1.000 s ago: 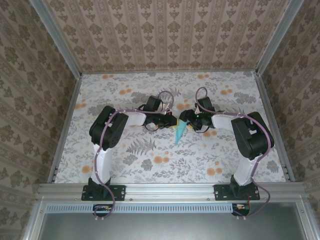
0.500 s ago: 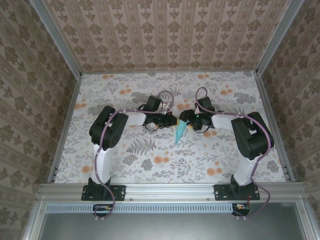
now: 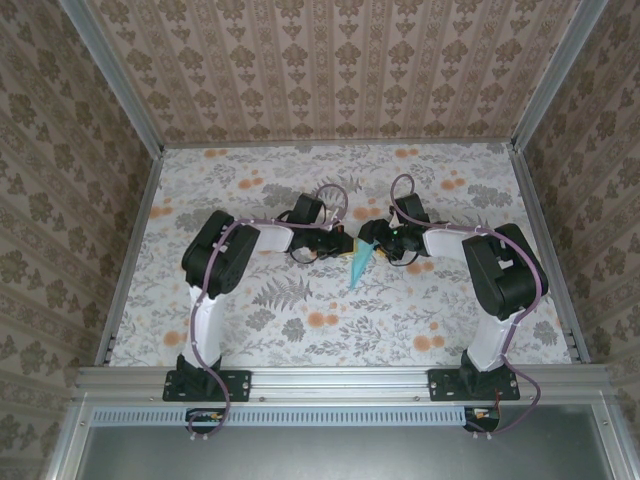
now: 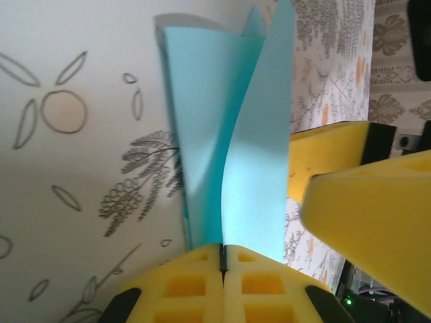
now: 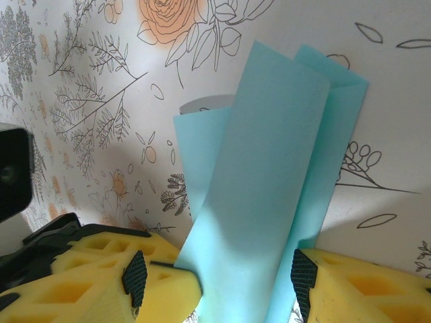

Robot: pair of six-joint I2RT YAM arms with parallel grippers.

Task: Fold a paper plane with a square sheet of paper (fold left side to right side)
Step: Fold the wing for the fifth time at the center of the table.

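The plane [image 3: 358,270] sits near the middle of the tabletop [image 3: 250,320], just at the tips of both hands. In the top view the left hand [image 3: 338,245] is at about 10 o'clock from the plane's wide end and the right hand [image 3: 376,242] at about 1 o'clock, so the two meet over that end.

In the left wrist view the left hand is clenched. Its yellow pads [image 4: 182,289] are pressed flat together with the blue paper pinched in the seam and rising out of it in loose, curved layers. The right hand's pads [image 4: 363,215] stand close at 3 o'clock, touching or nearly touching the paper's outer flap.

In the right wrist view that hand's jaws stand apart, one pad at each long edge of the folded paper. I cannot tell whether they press on it or only flank it.

The plane is well apart from every edge of the tabletop. The side rails run at 9 and 3 o'clock and the back wall at 12. Bare floral surface lies toward 6 o'clock between the plane and the arm bases, and the two elbows bulk out at 8 and 4 o'clock.

In the top view the plane's long axis runs from 1 to 7 o'clock. Its narrow point aims at 7 and its wide end is up at the hands.
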